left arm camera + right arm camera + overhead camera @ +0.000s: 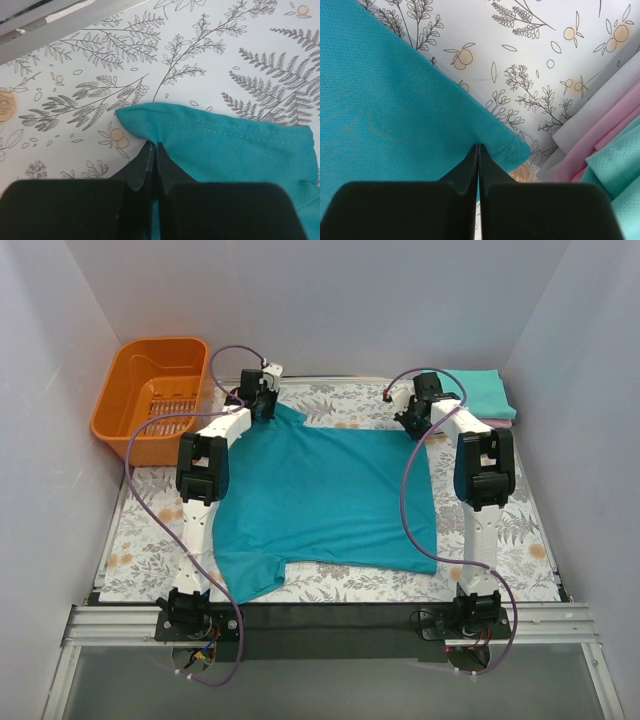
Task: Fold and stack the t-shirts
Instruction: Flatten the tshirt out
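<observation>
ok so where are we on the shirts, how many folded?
Done: the mint-teal shirt lies folded on the pink shirt at the far right. In hand: the deep teal shirt is spread flat, unfolded, with the left gripper and right gripper each shut on a far corner. Left: fold it and add it to the stack.

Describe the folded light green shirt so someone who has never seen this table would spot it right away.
Start at the leaf-print table and go to its far right corner, just beyond the right tool. A small folded stack lies there, and the mint shirt is its top layer, resting on a pink shirt. It is paler than the deep teal shirt spread flat mid-table, and neatly folded.
</observation>
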Controlling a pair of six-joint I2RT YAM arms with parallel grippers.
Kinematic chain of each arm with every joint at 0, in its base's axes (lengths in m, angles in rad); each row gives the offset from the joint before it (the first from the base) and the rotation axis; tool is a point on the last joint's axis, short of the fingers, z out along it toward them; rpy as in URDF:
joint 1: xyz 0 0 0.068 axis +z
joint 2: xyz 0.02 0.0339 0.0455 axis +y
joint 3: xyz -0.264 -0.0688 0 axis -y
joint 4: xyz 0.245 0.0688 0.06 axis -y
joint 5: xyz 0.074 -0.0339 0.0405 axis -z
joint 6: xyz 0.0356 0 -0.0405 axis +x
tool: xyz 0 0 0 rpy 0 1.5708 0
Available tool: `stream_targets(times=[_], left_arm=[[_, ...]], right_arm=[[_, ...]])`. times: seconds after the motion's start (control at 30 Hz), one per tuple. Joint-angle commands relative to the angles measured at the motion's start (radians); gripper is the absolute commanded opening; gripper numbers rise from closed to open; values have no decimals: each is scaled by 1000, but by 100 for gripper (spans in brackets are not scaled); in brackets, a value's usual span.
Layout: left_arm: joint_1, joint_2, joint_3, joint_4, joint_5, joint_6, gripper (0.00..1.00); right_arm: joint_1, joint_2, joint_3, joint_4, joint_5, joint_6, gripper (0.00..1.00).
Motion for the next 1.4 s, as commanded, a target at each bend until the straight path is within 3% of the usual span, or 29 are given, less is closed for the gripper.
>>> stream_targets(times=[0.0,0.17,0.33,0.37,0.43,0.53,0.6,0.77,0.83,0.87,0.93,1.03,1.13,1.2,1.37], left_arm=[[41,-69,-80,-45,-127,66,0],[92,-83,-112,-40,-133,95,0],[90,-39,-23,-43,-107,76,0],[90,-34,-12,-43,-107,71,3],[90,-28,8,-43,-75,60,19],[90,-28,44,-48,-54,45,46],[90,-48,60,-51,-49,33,51],[90,-189,66,-65,6,0,70],[90,-247,45,-104,29,-12,71],[90,-281,28,-126,44,-9,72],[90,-408,-42,-182,72,5,72],[92,-602,-266,-248,139,72,72],[98,-761,-472,-391,254,183,72],[107,-818,-597,-474,319,239,66],[109,-1025,-877,-617,331,367,58]], right_arm=[[3,26,22,6,98,-14,1],[6,2,-7,50,110,-9,1],[31,31,48,70,123,-17,1],[35,43,66,71,124,-20,1],[42,59,97,73,141,-21,1],[49,69,149,73,158,-20,27],[51,60,170,73,166,-12,43],[52,-107,146,39,101,-9,63],[51,-167,120,-2,34,-29,76],[52,-199,79,-55,0,-36,88],[55,-292,17,-114,-101,-61,91],[80,-409,-136,-214,-193,-109,93],[117,-495,-299,-301,-258,-132,81],[146,-550,-418,-346,-299,-136,68],[201,-624,-612,-358,-301,-133,47]])
